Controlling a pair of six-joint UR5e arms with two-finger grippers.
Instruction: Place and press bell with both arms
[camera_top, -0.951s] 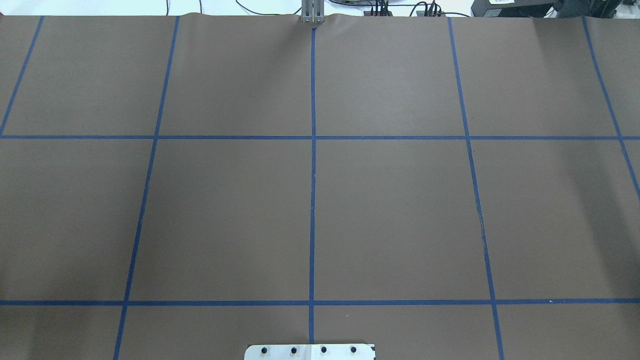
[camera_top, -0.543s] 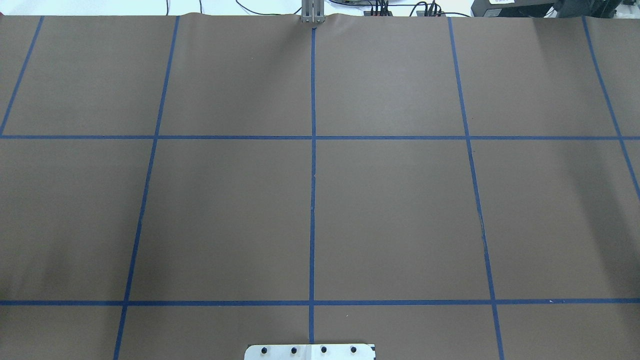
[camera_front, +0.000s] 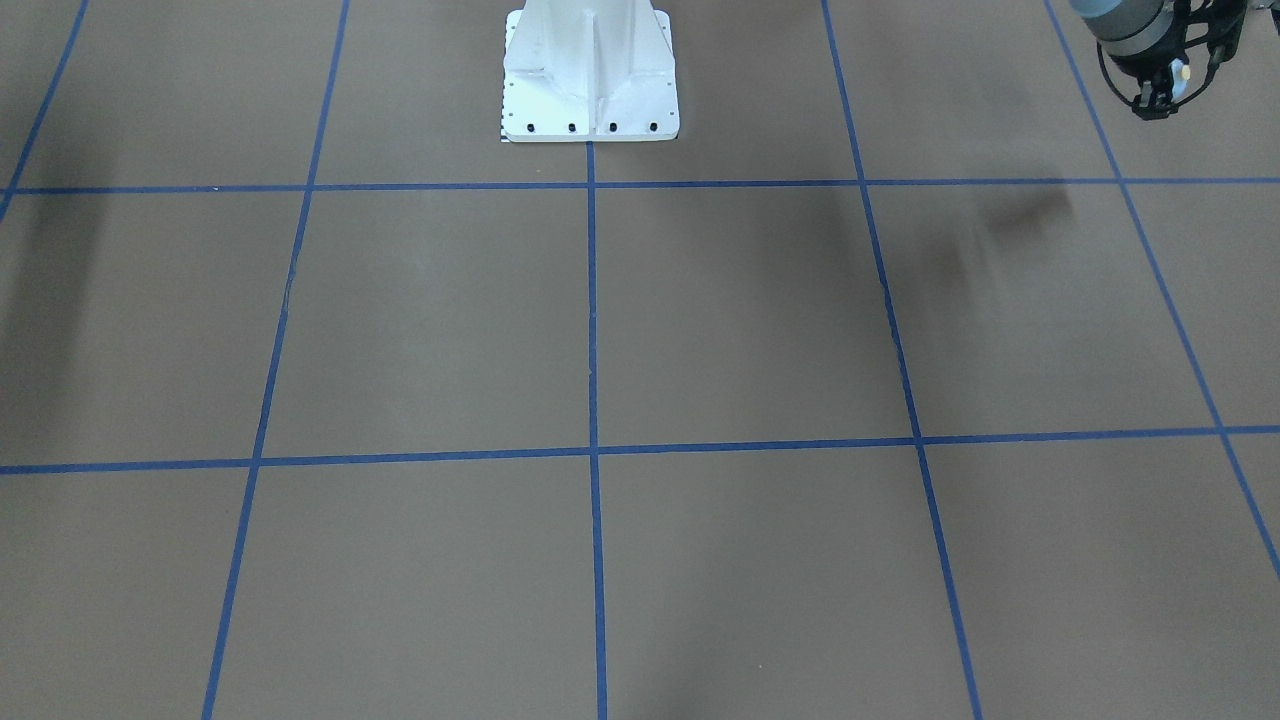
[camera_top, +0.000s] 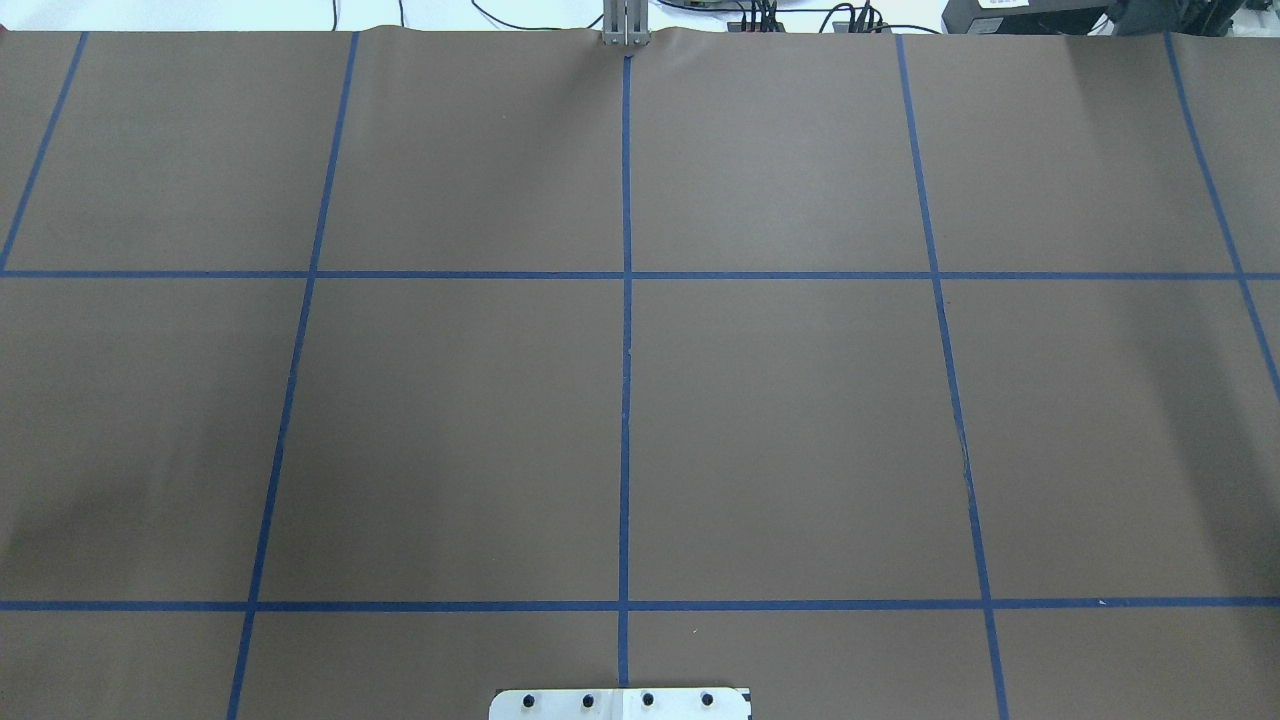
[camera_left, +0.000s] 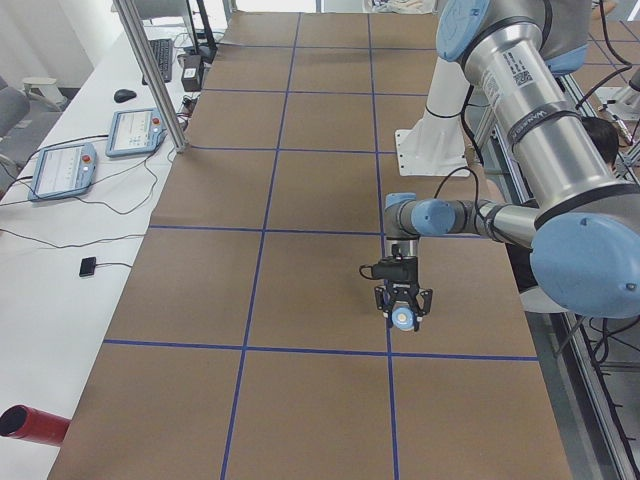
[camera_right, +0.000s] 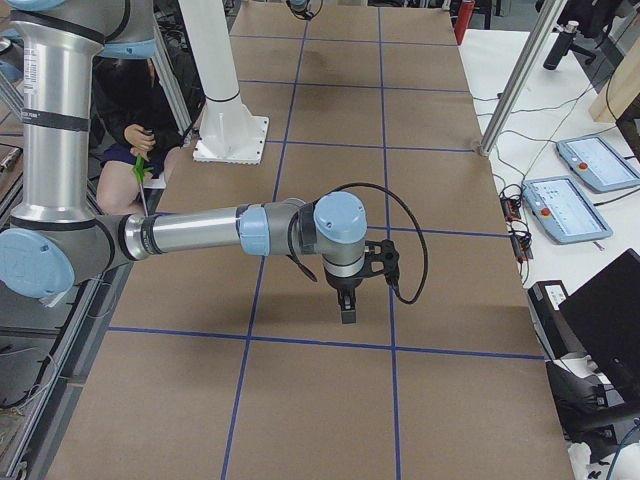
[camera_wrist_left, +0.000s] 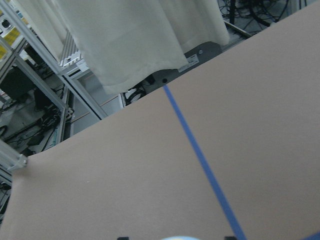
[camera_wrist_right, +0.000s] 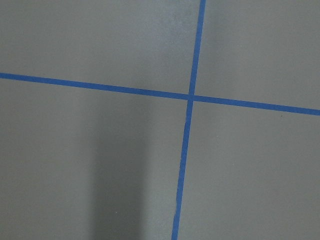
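Little has been altered over the last second, neither arm being brought into the overhead view: the bell (camera_left: 402, 319) is pinched above the table (camera_top: 800, 400) by the left hand (camera_left: 403, 314), at the front-facing view's 1 o'clock, so placing is judged unbegun, and whether the right hand (camera_right: 347, 316) is spread cannot be told.

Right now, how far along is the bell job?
Done: the bell is off the table, gripped in the left end effector. In hand: that arm holds it in the air, and the overhead view shows no bell set down. Left: placing it on the brown table, then pressing its button. The right end effector hangs above the table near a blue tape line, away from the bell.
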